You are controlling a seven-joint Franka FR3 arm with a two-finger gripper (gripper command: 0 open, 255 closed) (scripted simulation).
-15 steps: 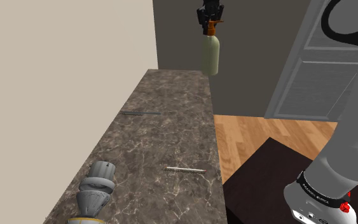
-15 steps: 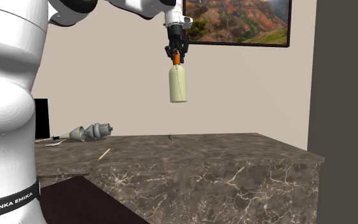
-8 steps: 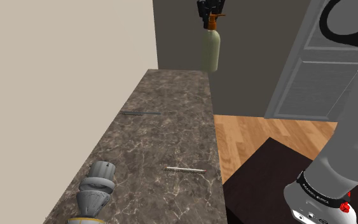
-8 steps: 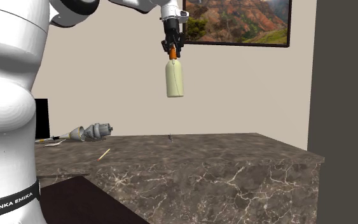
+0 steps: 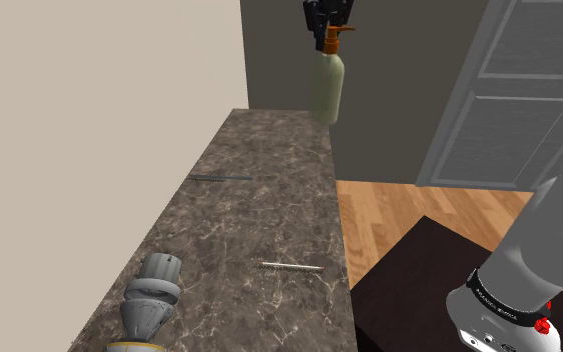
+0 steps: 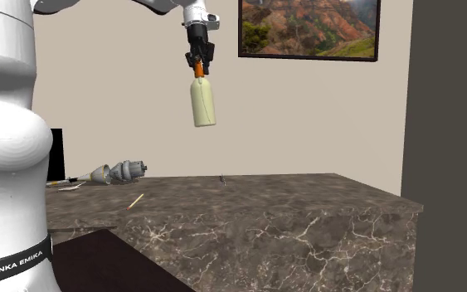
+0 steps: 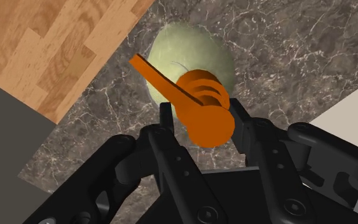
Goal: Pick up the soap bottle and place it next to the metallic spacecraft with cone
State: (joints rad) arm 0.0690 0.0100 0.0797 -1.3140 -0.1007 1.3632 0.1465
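Note:
The soap bottle (image 5: 328, 88), pale green with an orange pump top, hangs high in the air over the far end of the marble counter (image 5: 259, 215). My gripper (image 5: 330, 28) is shut on its orange pump, and the bottle (image 6: 202, 103) dangles below the gripper (image 6: 197, 65), slightly tilted. In the wrist view both fingers clasp the orange pump head (image 7: 203, 116), with the bottle body (image 7: 190, 57) beneath. The metallic spacecraft with cone (image 5: 150, 300) lies on its side at the counter's near end, also seen at the second exterior view's left as the spacecraft (image 6: 117, 172).
A thin metal rod (image 5: 290, 266) and a dark rod (image 5: 220, 178) lie on the counter. A wood floor (image 5: 419, 210) and a grey door (image 5: 514, 95) lie beyond the counter's edge. A framed landscape picture (image 6: 308, 29) hangs on the wall.
The gripper has carried the bottle higher and toward the second exterior view's left, nearer the spacecraft's end of the counter. The grip on the pump is unchanged.

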